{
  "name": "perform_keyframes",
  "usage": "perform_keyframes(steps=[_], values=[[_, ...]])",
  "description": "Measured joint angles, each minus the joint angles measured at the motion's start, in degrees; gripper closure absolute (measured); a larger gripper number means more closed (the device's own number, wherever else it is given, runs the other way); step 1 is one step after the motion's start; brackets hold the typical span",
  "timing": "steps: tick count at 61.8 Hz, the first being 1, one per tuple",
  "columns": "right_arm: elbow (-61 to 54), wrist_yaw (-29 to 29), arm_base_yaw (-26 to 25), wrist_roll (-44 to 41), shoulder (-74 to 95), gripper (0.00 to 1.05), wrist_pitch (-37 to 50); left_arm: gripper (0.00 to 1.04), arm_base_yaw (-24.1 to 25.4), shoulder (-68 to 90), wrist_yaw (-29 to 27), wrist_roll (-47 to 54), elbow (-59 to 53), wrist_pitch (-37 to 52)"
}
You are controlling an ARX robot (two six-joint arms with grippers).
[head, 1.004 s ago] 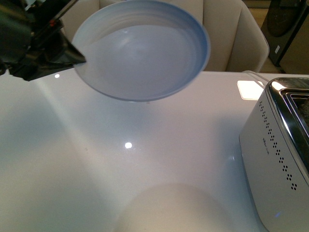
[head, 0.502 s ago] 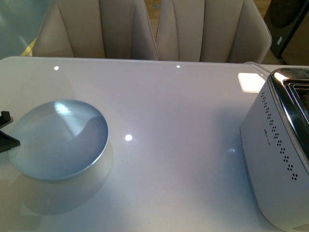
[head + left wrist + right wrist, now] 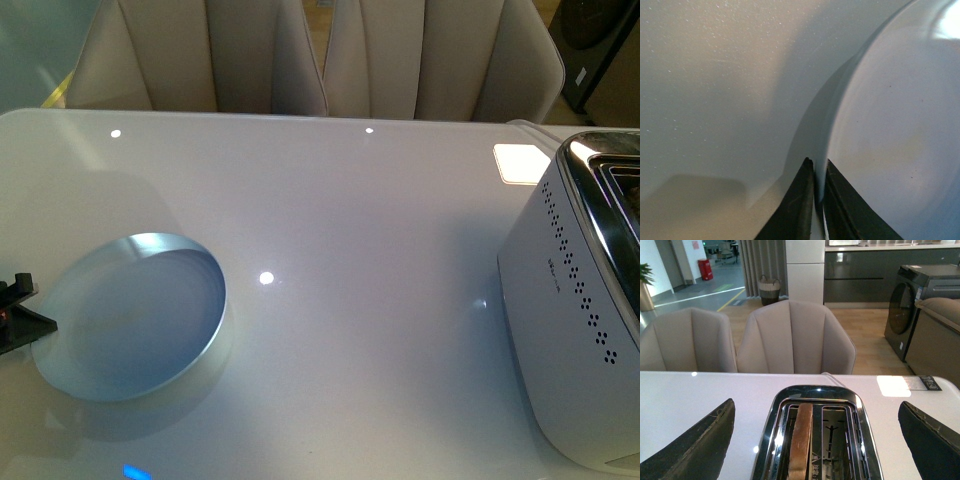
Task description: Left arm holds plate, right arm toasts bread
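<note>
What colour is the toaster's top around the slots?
Shiny chrome silver on the toaster; right wrist view shows it best.

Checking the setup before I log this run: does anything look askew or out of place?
Nothing stands out. The plate is intact, its rim pinched by the left gripper. The bread stands upright in one toaster slot.

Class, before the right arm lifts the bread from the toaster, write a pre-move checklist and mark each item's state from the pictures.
1. Left gripper clamped on the plate rim: ok.
2. Plate empty, ready for bread: ok.
3. Bread standing in a toaster slot: ok.
4. Right gripper open, jaws wide either side of the toaster: ok.
5. Bread toasted enough: cannot tell.
6. Table between plate and toaster unobstructed: ok.
</note>
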Motion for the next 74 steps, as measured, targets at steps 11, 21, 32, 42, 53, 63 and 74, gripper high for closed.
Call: perform_keyframes(steps=[11, 21, 32, 42, 53, 63, 74], values=[[0.0, 0.0, 0.0, 0.0, 0.0, 0.09, 0.0, 0.56, 0.1, -3.8, 0.7, 0.1, -1.6, 0.3], [0.0, 0.0, 0.0, 0.0, 0.0, 0.09, 0.0, 0.21, -1.9, -17.1, -2.9, -2.4, -6.5, 9.5], [0.0, 0.0, 0.0, 0.0, 0.0, 0.09, 0.0, 0.08, -7.3, -32.3, -6.5, -5.4, -10.3, 14.2], [0.0, 0.0, 0.0, 0.0, 0.0, 0.09, 0.0, 0.07, -12.9, -44.3, -10.2, -9.7, -12.3, 15.1], [0.0, 0.0, 0.0, 0.0, 0.0, 0.09, 0.0, 0.16, -17.9, -53.1, -21.0, -7.1, -17.9, 21.4], [0.0, 0.0, 0.0, 0.0, 0.0, 0.09, 0.0, 0.53, -18.2, -59.8, -27.5, 1.3, -29.6, 36.7], [0.0, 0.0, 0.0, 0.0, 0.0, 0.09, 0.0, 0.87, -18.2, -66.5, -27.5, 2.4, -36.0, 36.0]])
